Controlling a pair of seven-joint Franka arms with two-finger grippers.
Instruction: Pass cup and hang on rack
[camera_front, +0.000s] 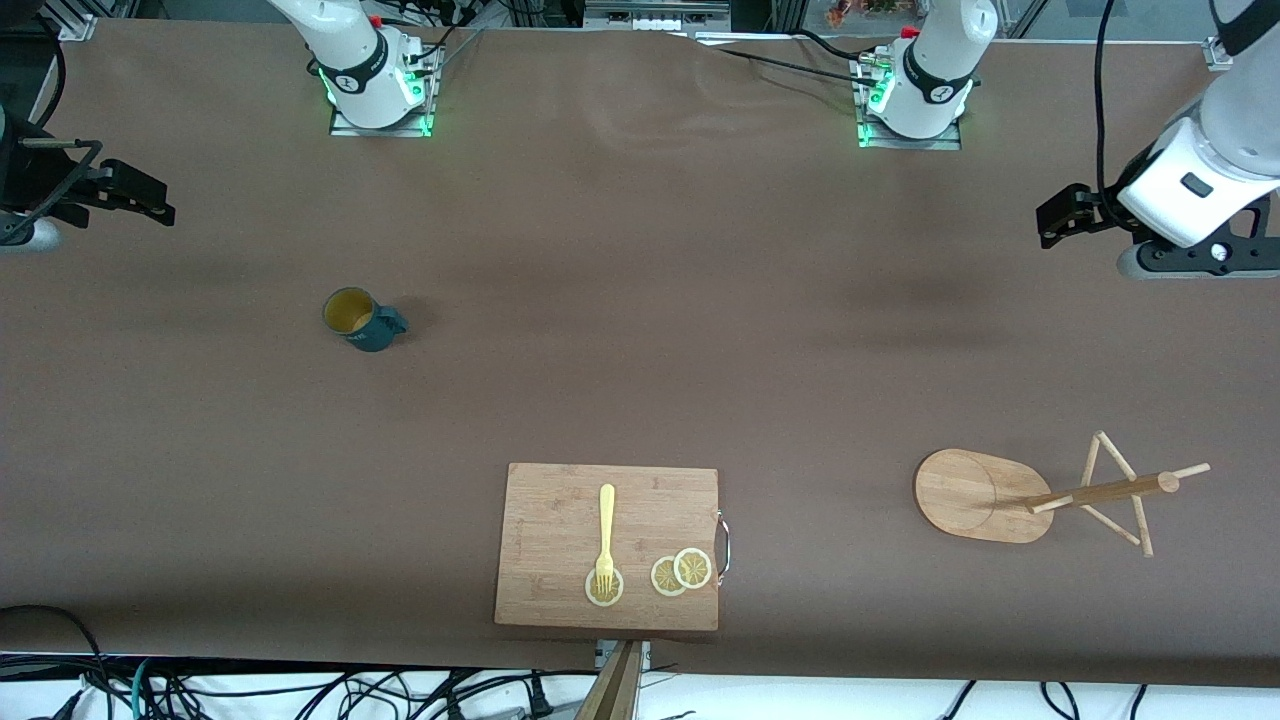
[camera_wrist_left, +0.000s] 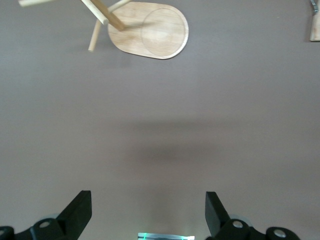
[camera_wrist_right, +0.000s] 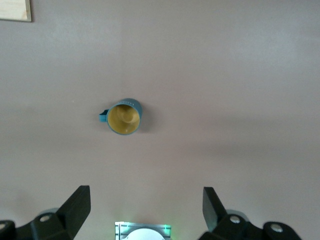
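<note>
Start of job by the look of it, nothing grasped yet. Small dark teal cup w/ side handle and yellowish-tan interior (camera_front: 360, 319) stands upright, mouth up, on the brown table cover (camera_front: 640, 300) toward the right arm's end, well apart from everything else; handle points toward the table's middle. Light wooden mug-tree rack w/ flat oval base, central pole, thin angled pegs (camera_front: 1050, 492) stands toward the left arm's end, nearer the front camera than the cup. Layout explains the pass: cup sits in the right arm's reach, rack in the left's, so neither arm prob. covers both. Right gripper (camera_wrist_right: 146, 205) hangs high over bare cover, fingers spread wide, empty; wrist cam looks straight down on the cup (camera_wrist_right: 124, 116), so it is set up to descend. Left gripper (camera_wrist_left: 148, 210) also up, fingers spread, empty, waiting; rack base (camera_wrist_left: 155, 32) shows in its view. Rectangular bamboo cutting board (camera_front: 560, 590) w/ yellow plastic fork (camera_front: 605, 540) and three lemon slices (camera_front: 681, 572) lies mid-table at the edge nearest the camera: not part of the job. Next, I judge: right arm down to the cup, leaving the handle clear for the pegs.
</note>
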